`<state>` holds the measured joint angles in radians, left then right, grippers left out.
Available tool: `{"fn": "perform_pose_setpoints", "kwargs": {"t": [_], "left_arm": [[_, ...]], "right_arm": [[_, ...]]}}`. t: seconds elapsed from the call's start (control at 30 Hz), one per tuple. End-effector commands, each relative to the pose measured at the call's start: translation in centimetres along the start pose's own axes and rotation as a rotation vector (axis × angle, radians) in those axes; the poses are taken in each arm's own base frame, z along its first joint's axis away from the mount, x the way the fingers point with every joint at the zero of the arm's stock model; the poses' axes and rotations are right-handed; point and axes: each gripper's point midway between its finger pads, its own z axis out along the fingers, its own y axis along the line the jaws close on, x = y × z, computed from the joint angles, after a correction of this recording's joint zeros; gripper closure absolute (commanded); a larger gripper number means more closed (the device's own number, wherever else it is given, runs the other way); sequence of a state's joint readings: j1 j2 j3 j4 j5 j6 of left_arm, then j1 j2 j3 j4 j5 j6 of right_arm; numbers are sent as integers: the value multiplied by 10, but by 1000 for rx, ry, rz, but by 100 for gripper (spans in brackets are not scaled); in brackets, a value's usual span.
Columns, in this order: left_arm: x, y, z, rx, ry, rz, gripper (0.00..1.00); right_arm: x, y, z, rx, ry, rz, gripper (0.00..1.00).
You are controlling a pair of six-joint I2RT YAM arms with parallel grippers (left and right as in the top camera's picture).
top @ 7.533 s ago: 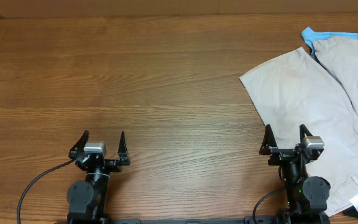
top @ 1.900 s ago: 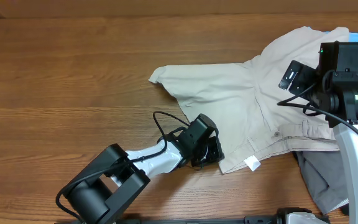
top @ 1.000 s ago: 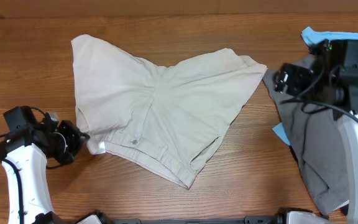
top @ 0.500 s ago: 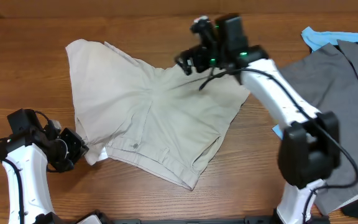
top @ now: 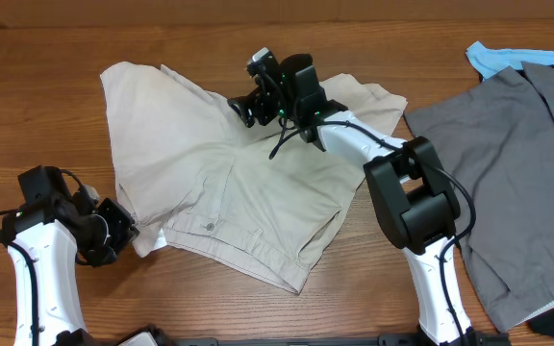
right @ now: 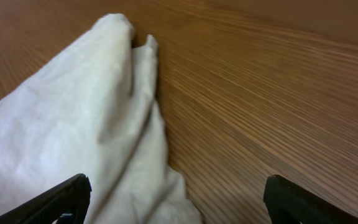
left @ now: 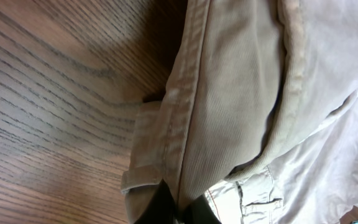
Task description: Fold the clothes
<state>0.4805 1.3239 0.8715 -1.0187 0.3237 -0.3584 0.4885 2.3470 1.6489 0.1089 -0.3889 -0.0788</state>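
Wood is most of what you see on the left part of the table [top: 27,106]. Low down on that side is the left claw [top: 115,231], and it is pinched tight on one corner of the shorts [top: 229,183], right at the waistband. In the left wrist view the pale cloth [left: 229,93] hangs in thick folds and runs down into the dark fingers [left: 169,208] at the bottom edge. The shorts lie spread out in the middle of the table. One leg points to the far left corner and the other leg points to the right. A little button [top: 208,224] sits on the waistband near the front. The right claw [top: 241,108] is over the top part of the shorts, between the two legs, and it is wide open with nothing in it. In the right wrist view its two tips stand far apart, with a bunched bit of the shorts [right: 73,124] on the left and bare wood [right: 260,93] on the right. Farther right lies a grey cloth [top: 508,173], apart from the shorts. A blue cloth [top: 493,58] peeks out at its far edge.
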Motion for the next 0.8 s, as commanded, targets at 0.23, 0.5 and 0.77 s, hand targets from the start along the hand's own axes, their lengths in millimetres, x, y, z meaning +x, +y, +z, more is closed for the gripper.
{"fn": "perform_pose_setpoints", "kwargs": {"t": [0.23,0.5,0.77], "left_arm": [[-1,-6,-5,-3,-21,45,96],[-1,-6,-5,-3,-20,45,96],[-6,-8,-5,4,-39,51,96]], "right_arm": [[36,23,28,-66,79,-27,18],[54,44,48,-106,209,-138,28],[40,-29,37,234,183,18,95]]}}
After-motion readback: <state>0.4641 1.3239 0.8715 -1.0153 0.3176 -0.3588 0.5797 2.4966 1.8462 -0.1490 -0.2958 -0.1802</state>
